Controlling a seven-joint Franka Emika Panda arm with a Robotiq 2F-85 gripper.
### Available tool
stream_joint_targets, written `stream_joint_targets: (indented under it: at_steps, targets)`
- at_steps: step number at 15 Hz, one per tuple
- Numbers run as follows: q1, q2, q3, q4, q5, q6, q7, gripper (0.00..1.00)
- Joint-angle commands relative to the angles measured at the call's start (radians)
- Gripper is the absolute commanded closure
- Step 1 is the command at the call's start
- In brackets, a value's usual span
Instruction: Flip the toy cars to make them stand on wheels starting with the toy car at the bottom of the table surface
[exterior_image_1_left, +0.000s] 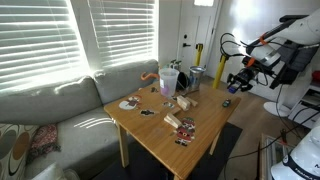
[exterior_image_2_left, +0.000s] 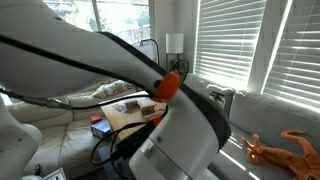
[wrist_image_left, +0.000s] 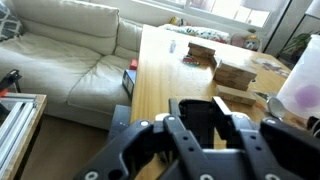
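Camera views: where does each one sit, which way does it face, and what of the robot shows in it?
Exterior view: high across the room, facing the table, sofa and blinds; arm and pincer at right.
Exterior view: close behind the arm, which blocks most; table glimpsed beyond.
Wrist view: above the table, looking along it; pincer at bottom.
Shared: all three show the table.

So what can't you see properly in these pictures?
- Tiny dark toy cars: too small in an exterior view to tell whether they're flipped.
- Square light-wood table: mostly hidden behind the robot's white arm in an exterior view.
- Black gripper: blurred, cut off by the wrist view's bottom edge; open or shut unclear.
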Motion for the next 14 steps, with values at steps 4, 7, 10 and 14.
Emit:
stream_joint_targets:
  at_steps: [4,7,10,14]
  targets:
    - [-0.022,0.07,-0.021,0.043,0.052,-0.061,-0.039,0.63]
    - [-0.034,0.109,-0.026,0.069,0.067,-0.099,-0.057,0.88]
    - [-0.055,0.159,-0.035,0.095,0.072,-0.185,-0.065,0.88]
    - [-0.077,0.232,-0.046,0.132,0.069,-0.247,-0.044,0.88]
